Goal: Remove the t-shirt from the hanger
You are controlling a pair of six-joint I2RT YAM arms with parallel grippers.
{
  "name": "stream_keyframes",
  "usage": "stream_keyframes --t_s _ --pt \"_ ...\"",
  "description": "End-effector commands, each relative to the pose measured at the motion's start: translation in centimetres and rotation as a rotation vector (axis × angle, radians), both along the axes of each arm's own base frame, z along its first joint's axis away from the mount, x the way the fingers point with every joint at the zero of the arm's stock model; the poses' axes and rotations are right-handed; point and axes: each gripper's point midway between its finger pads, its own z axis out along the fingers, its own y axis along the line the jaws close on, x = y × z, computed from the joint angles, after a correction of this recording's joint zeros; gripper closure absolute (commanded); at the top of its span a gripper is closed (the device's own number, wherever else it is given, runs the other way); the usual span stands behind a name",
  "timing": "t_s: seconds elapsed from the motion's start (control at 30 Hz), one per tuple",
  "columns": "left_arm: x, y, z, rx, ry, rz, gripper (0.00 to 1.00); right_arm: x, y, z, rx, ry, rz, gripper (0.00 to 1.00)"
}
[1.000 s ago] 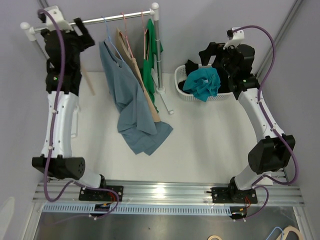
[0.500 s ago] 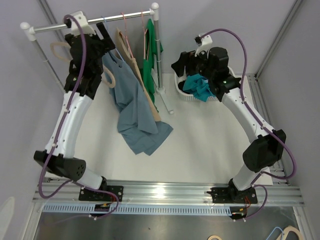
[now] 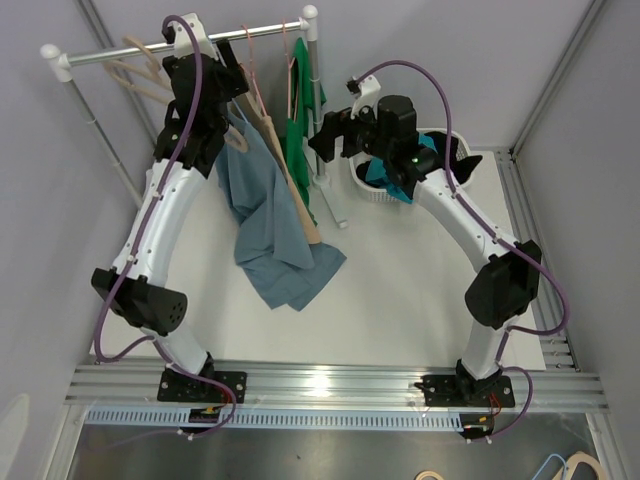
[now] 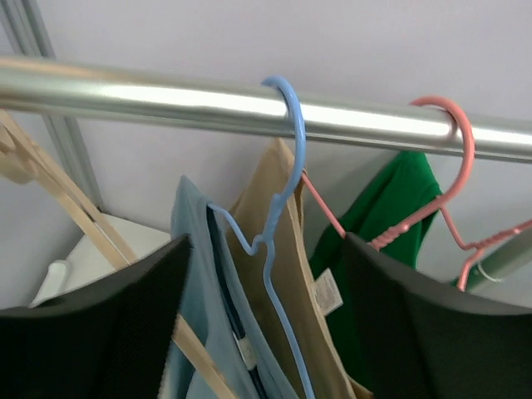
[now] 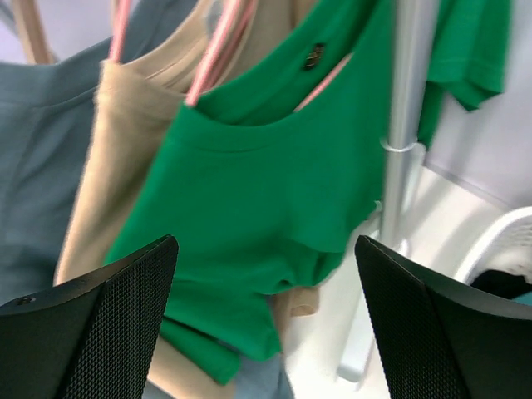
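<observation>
Pale grey walls enclose a white tabletop (image 3: 420, 290) carrying a clothes rail (image 4: 166, 96) hung with three shirts. The left pincer (image 4: 266, 243) is raised just below the rail, its fingers spread wide and holding nothing. Straight ahead of it, framed in the gap, the blue hanger (image 4: 287, 166) hooks over the rail. The blue-grey t-shirt (image 3: 262, 215) hangs from that hanger, just ahead of and below the left pincer, its lower part crumpled on the tabletop. Beyond it, to the left pincer's right, hang a tan shirt (image 4: 278, 216) and a green t-shirt (image 5: 266, 166) on pink hangers (image 4: 453, 158). A bare wooden hanger hangs on the rail to the left pincer's left. The right pincer (image 5: 264, 243), also wide open and empty, faces the green t-shirt, with the rail's upright post (image 5: 407, 125) ahead to its right. Behind the right pincer, a white basket (image 3: 375, 185) holds teal and black cloth.
</observation>
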Motion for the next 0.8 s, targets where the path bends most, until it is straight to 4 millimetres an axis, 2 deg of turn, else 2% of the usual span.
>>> stream_keyframes --t_s 0.0,0.07,0.1,0.47,0.5,0.53,0.57,0.6,0.63,0.77 --pt "0.3 0.5 1.8 0.007 -0.042 0.038 0.27 -0.2 0.7 2.3 0.023 -0.056 0.022 0.07" --pt "1.0 0.5 0.4 0.016 0.000 0.057 0.31 -0.2 0.6 2.1 0.021 -0.051 0.019 0.06" --pt "1.1 0.6 0.6 0.013 0.000 0.063 0.31 -0.1 0.6 2.0 0.019 -0.049 0.019 0.06" --pt "3.1 0.2 -2.4 0.014 0.078 0.080 0.30 -0.4 0.1 1.7 0.014 -0.045 0.008 0.05" --pt "3.3 0.3 -2.6 0.016 0.084 0.086 0.34 -0.4 0.0 1.4 0.011 -0.042 0.005 0.05" --pt "3.3 0.4 -2.7 0.019 0.086 0.094 0.47 -0.5 -0.2 1.6 0.014 -0.043 0.004 0.05" --pt "3.4 0.6 -2.8 0.019 0.087 0.103 0.77 -0.5 -0.3 1.5 0.016 -0.043 0.003 0.05" --pt "3.4 0.8 -2.9 0.017 0.089 0.108 0.93 -0.4 -0.5 1.2 0.014 -0.039 0.000 0.05" --pt "3.4 0.9 -3.0 0.011 0.093 0.109 0.99 -0.4 -0.6 1.2 0.017 -0.038 -0.002 0.05" --pt "2.5 1.5 -1.0 0.004 0.054 0.117 0.99 -0.4 -1.0 1.2 0.021 -0.035 -0.002 0.05"
